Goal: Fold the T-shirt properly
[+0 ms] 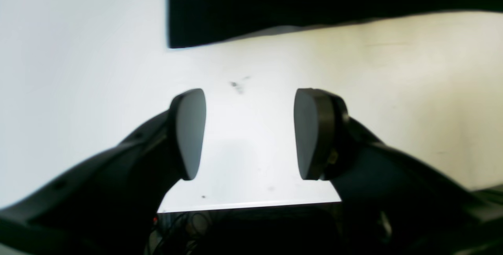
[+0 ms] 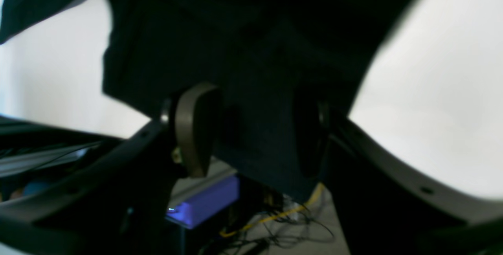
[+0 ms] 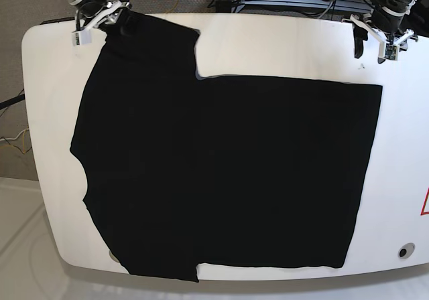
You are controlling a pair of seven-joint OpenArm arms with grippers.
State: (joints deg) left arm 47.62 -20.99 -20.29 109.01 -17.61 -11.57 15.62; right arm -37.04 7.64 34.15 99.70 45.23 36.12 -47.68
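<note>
right pincer (image 2: 251,137) parted above t-shirt (image 3: 221,166) sleeve, lettering unreadable

table (image 3: 281,45): white, rounded corners | floor (image 3: 17,206): pale | cables (image 3: 10,142): at table's edge

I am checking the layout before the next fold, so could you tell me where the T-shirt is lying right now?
In the base view the T-shirt lies spread flat across most of the white table, one sleeve reaching the far left edge by the right gripper.

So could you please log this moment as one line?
shirt: flat on table | left gripper: open, empty | right gripper: open above sleeve
</note>
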